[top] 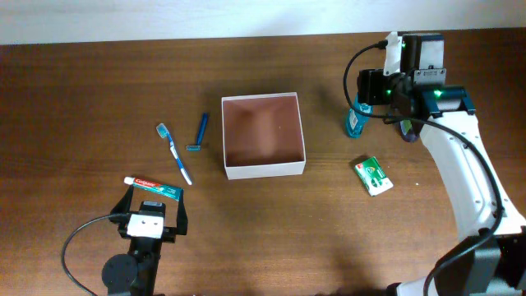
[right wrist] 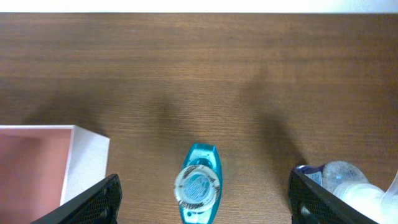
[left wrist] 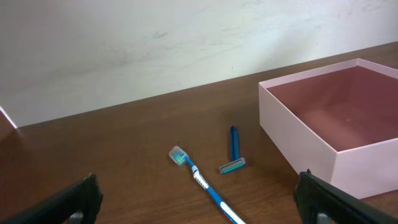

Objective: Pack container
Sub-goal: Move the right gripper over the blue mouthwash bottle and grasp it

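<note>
Your right gripper [right wrist: 204, 182] hung wide open and held nothing. The small teal plastic bottle [right wrist: 199, 185] stood upright between its two fingers [right wrist: 93, 204], and neither finger touched it. That bottle stood on the dark wooden table [top: 82, 82], just off the far right corner of the container [top: 263, 170]. The container was the small square open-topped box with white outer walls and a reddish-brown interior, and it sat empty.

In the right wrist view the bottle's flattened oval top ran lengthwise across the line between the fingers. I judge that closing would have pinched its narrow width, and the carry would then have gone left toward the container. A clear bottle with a white cap [right wrist: 348, 180] stood just beside the finger farther from the container and risked being knocked. A green-and-white packet [top: 373, 176] lay right of the container's near corner.

Your left gripper [top: 154, 207] was also open and empty, well to the near left of the container, just short of the white-and-red toothpaste tube [top: 153, 187]. The blue toothbrush [top: 174, 154] and the blue razor [top: 200, 131] lay left of the container. The right arm was plainly nearer the bottle.
</note>
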### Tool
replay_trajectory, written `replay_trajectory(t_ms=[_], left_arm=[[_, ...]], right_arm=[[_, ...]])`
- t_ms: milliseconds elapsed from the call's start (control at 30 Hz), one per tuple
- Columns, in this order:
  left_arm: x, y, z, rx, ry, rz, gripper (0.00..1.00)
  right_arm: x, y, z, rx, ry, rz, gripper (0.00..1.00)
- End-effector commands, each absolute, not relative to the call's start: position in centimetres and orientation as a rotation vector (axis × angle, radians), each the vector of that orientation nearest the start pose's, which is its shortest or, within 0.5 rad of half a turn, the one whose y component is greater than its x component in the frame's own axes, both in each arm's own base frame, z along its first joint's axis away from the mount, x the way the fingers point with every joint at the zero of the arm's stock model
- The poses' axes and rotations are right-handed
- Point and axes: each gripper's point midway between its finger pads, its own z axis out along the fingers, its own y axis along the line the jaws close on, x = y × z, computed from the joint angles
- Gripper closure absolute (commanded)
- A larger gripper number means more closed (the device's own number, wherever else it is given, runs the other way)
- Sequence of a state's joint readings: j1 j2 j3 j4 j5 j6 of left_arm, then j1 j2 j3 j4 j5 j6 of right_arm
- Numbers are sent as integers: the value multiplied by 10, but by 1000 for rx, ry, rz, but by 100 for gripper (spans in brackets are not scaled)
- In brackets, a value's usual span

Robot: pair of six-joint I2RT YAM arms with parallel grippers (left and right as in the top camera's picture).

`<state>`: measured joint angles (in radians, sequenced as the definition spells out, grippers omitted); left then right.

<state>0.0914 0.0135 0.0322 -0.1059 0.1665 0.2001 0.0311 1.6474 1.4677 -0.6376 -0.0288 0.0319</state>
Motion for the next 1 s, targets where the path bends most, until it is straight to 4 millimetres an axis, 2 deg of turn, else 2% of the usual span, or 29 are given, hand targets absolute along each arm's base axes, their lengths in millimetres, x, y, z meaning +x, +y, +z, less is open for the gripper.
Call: replay_trajectory(t_ms=[0,367,500,633,833,967], left_arm=[[244,-4,160,201,1642,85,0],[244,-4,160,201,1642,85,0],[244,-4,160,201,1642,85,0],[244,-4,160,201,1642,85,0],[244,-4,160,201,1642,85,0],[244,-4,160,201,1642,85,0]], right_arm=[[466,14,208,80,2393,33,21],[473,14,162,166,2494,44,23],[473,12,149,169,2524,31,34],[474,12,147,149,2527,25,46],[473,13,146,67,2534,3,46],[474,22,147,-45,2532,-16,46]])
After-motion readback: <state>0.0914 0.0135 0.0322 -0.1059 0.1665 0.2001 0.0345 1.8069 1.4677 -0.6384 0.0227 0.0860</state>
